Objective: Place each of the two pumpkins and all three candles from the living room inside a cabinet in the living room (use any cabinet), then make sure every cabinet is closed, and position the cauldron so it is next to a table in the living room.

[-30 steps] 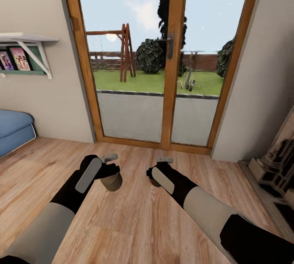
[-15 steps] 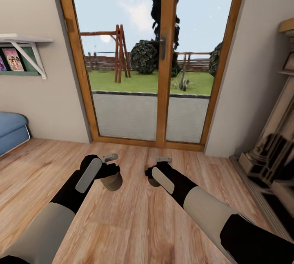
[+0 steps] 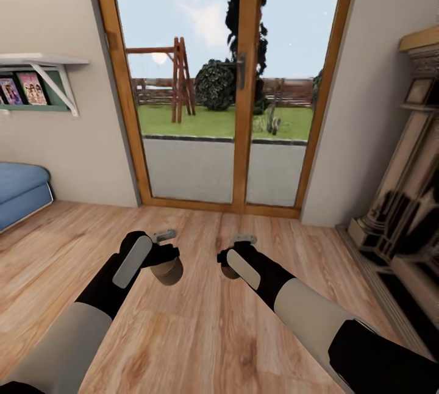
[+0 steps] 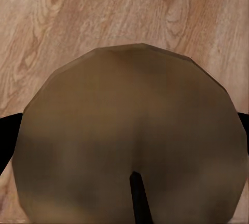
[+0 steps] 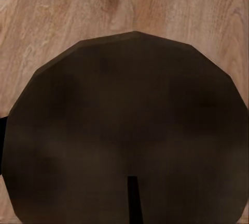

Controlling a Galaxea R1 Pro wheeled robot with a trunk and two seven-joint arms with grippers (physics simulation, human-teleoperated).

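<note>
While the robot faces the glass garden door, each hand carries a candle over the wooden floor. The left hand is clamped on a candle that hangs just below its fingers, beige end down; the right hand grips a second candle, largely tucked behind that hand from the head camera.

Judging by their look, these are stiff, light wax pillars with faceted sides, probably a little slick, so a squeeze across the middle of the barrel looks the safest hold. They should tolerate firm pressure but could twist between the pads if held near one end.

From the head camera you get the room: a grey stone fireplace off beyond the right hand, a blue sofa and wall shelf off beyond the left. The wrist cameras give none of that. Instead they look straight down onto each candle's broad end, the left one tan, the right one much darker in shade, each with a dark wick line, and bare floorboards underneath.
</note>
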